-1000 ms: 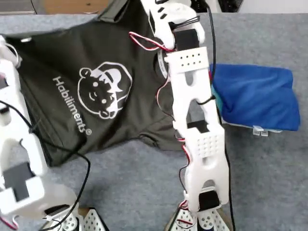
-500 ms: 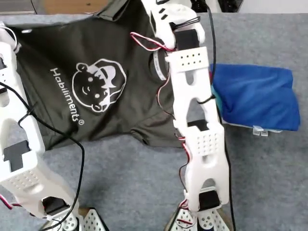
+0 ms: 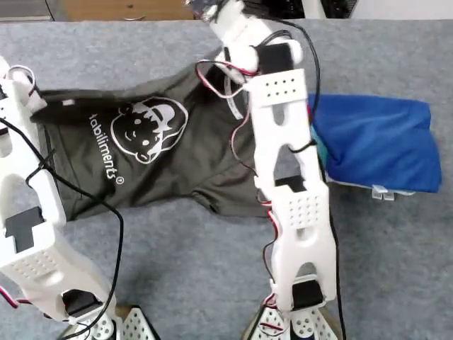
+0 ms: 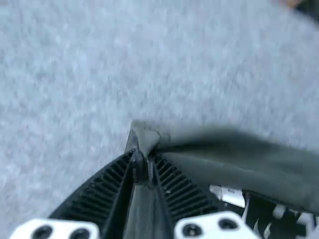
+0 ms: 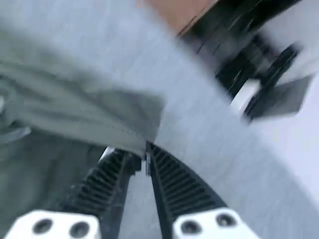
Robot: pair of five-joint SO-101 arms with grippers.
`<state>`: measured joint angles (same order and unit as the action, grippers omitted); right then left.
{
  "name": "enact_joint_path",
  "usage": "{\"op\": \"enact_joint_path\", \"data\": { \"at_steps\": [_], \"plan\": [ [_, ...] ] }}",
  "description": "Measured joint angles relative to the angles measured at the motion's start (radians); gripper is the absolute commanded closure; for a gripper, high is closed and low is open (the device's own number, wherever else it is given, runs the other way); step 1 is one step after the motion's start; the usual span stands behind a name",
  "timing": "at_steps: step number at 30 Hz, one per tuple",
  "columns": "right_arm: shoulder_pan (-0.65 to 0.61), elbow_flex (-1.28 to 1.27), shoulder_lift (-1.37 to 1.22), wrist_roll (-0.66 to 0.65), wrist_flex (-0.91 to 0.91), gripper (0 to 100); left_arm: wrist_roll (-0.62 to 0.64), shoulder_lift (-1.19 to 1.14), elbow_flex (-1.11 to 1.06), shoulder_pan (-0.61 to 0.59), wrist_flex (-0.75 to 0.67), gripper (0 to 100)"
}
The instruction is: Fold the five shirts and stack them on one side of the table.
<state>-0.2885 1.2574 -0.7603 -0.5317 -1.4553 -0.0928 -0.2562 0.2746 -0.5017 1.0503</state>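
The dark shirt (image 3: 177, 166) lies print-up on the grey bench (image 3: 396, 269), its far edge held between the two arms. The left hand (image 4: 141, 158) pinches one corner (fabric bunched in the jaws), and the right hand (image 5: 146, 154) is clamped on the opposite corner. A folded blue shirt (image 3: 375, 142) sits just beside the right arm.

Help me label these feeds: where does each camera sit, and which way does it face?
High view: fixed overhead, looking down at the table, dark shirt, blue pile; left arm and right arm show.
Left wrist view: on the left wrist, looking along the left gripper, shut on the shirt.
Right wrist view: likewise, right gripper shut on the shirt.
Shared: the dark shirt.
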Motion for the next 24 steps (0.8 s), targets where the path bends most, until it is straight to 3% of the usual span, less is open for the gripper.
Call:
{"op": "enact_joint_path", "data": {
  "at_steps": [7, 13, 17, 24],
  "plan": [
    [0.000, 0.183, -0.049, -0.014, -0.295, 99.6, -0.078, -0.002, -0.026, 0.041, 0.132, 98],
    [0.069, 0.252, -0.057, -0.014, -0.316, 99.6, -0.127, 0.041, -0.199, 0.078, 0.163, 98],
    [0.104, 0.137, -0.017, -0.014, -0.316, 99.6, -0.132, 0.169, -0.347, 0.066, 0.129, 98],
    [0.098, -0.310, 0.247, -0.015, -0.315, 99.6, -0.178, 0.282, -0.534, 0.025, 0.051, 98]
  ]
}}
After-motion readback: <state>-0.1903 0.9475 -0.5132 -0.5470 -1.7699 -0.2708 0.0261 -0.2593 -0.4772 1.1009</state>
